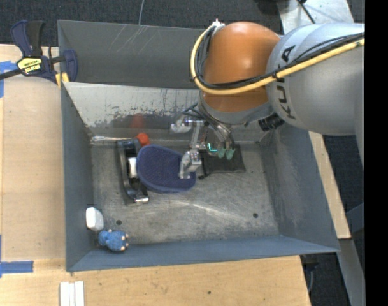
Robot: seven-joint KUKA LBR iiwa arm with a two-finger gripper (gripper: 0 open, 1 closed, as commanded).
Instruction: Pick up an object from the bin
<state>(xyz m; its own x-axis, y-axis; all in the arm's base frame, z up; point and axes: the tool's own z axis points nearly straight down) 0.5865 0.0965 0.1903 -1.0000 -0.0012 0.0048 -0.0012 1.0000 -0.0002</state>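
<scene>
Dark blue oval pad (160,169): lies near the middle of the bin floor, a little towards the back and left; soft-looking, rounded, its long side running left to right
Under the pad: its left part lies over a black and silver oblong thing (129,172), which sticks out from beneath it on the left and at the front
Gripper (208,157): low in the bin, just right of the pad, under the arm's orange cover (241,62)
Jaws: spread apart with nothing seen between them; the left silver one stands at the pad's right edge, touching or nearly touching it, and the right one, with a green spot on it, is over a dark flat square (232,164)
Dark flat square: on the floor just right of the pad, partly hidden by the gripper
Orange-red ball (143,138): small, by the back wall, just behind the pad's left end
White stub (94,218): small and rounded, in the front left corner, well apart from the gripper
Blue toy (113,240): small and lumpy, just in front of the white stub against the front wall
Bin (76,171): grey metal with sloping walls, its floor scuffed
Arm (321,75): grey, coming in from the right, with a yellow cable (244,87) looped across the orange cover
</scene>
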